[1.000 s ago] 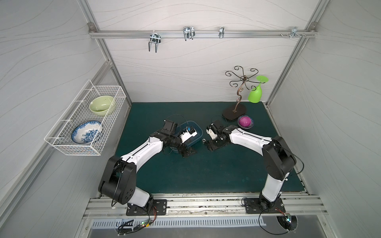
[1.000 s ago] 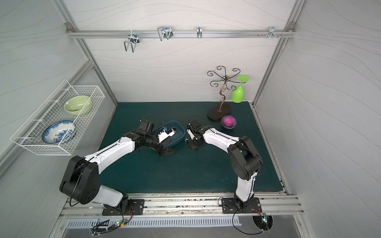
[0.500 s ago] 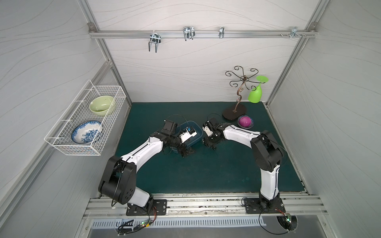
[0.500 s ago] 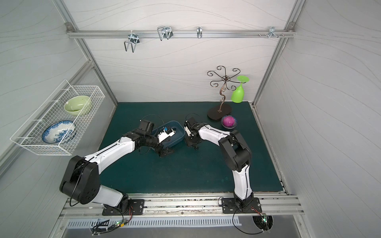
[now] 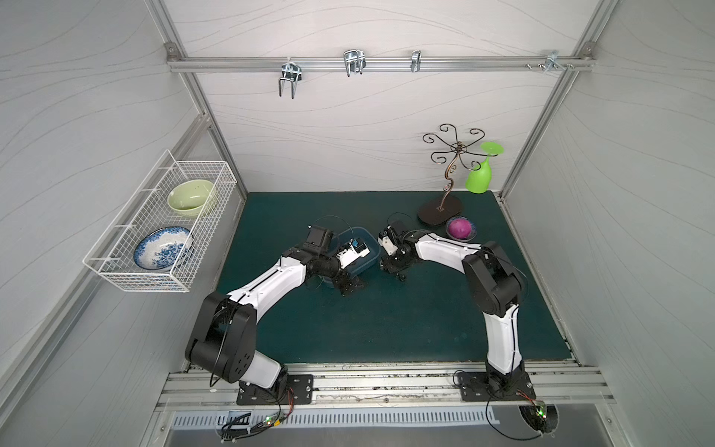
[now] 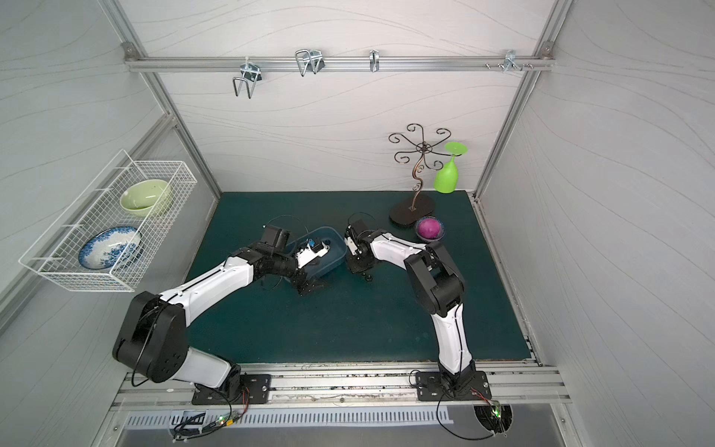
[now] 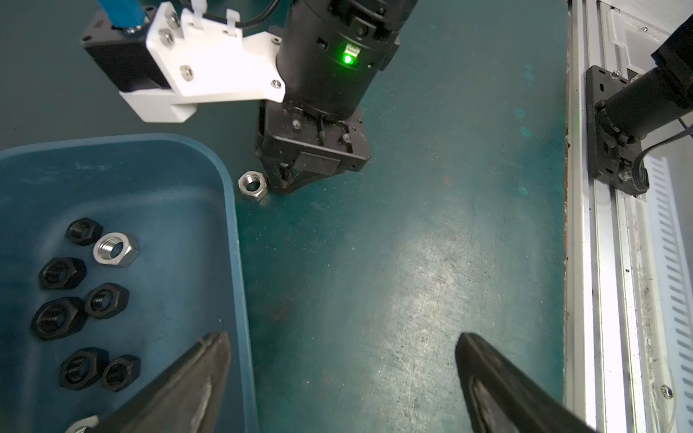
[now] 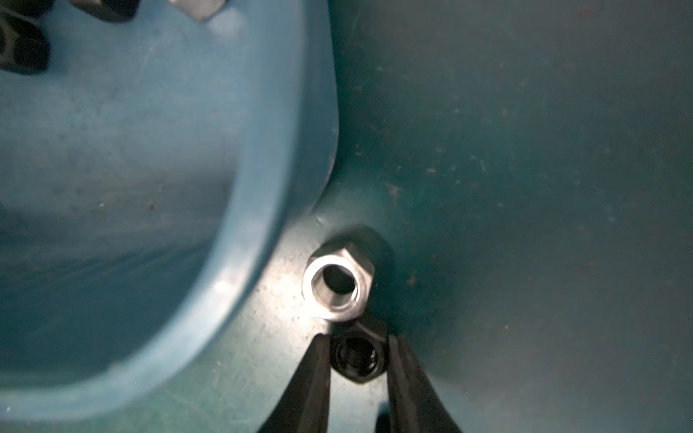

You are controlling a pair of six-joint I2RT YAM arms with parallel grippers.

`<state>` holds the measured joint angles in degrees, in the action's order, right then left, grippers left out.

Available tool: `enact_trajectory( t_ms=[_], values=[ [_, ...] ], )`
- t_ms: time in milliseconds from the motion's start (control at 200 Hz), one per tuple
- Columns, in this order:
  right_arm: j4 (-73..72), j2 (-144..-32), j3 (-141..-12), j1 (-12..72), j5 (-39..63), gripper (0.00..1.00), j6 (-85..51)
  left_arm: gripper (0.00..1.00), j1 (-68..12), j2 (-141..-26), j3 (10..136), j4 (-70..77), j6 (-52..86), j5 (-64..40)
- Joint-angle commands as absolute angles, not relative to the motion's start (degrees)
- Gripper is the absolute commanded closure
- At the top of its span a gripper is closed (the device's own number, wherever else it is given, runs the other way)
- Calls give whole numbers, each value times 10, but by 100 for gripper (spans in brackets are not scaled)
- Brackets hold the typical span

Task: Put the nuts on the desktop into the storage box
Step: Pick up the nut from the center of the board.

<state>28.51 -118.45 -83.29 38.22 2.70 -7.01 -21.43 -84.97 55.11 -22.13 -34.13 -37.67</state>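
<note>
The blue-grey storage box (image 5: 372, 247) (image 6: 337, 251) lies mid-desktop between my two arms. In the left wrist view it (image 7: 232, 240) holds several black nuts (image 7: 60, 318) and two silver nuts (image 7: 115, 249). A silver nut (image 8: 337, 286) (image 7: 253, 185) rests on the desktop just outside the box rim (image 8: 285, 187). Touching that silver nut is a black nut (image 8: 358, 356), and my right gripper (image 8: 358, 337) (image 5: 390, 269) is shut on it, a finger against each side. My left gripper (image 7: 342, 335) (image 5: 350, 288) is wide open and holds nothing, with one finger over the box and the other over the desktop.
A scrolled metal stand (image 5: 441, 211) with a hanging green glass (image 5: 479, 178) is at the back right. A small bowl with a magenta ball (image 5: 459, 228) sits in front of it. A white wire basket (image 5: 162, 232) hangs on the left wall. Aluminium rail (image 5: 367, 381) edges the front.
My right gripper has moved left, close to the box's right side, and closed its fingers around the black nut. The left arm has stayed where it was, still open.
</note>
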Motion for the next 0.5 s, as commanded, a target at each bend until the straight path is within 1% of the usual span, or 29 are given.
enact_trajectory(
  t_ms=[0, 90, 170, 495],
  values=[
    [298, -1206, -840, 380, 37, 73, -62, 1, -215, -856, 555, -223, -351, -375],
    [297, -1200, -837, 380, 37, 73, -63, 1, -215, -854, 554, -226, -353, -375],
    [296, -1191, -832, 380, 35, 76, -63, 1, -216, -853, 555, -228, -354, -375],
    [306, -1151, -817, 381, 35, 77, -63, 1, -215, -846, 556, -231, -356, -376]
  ],
)
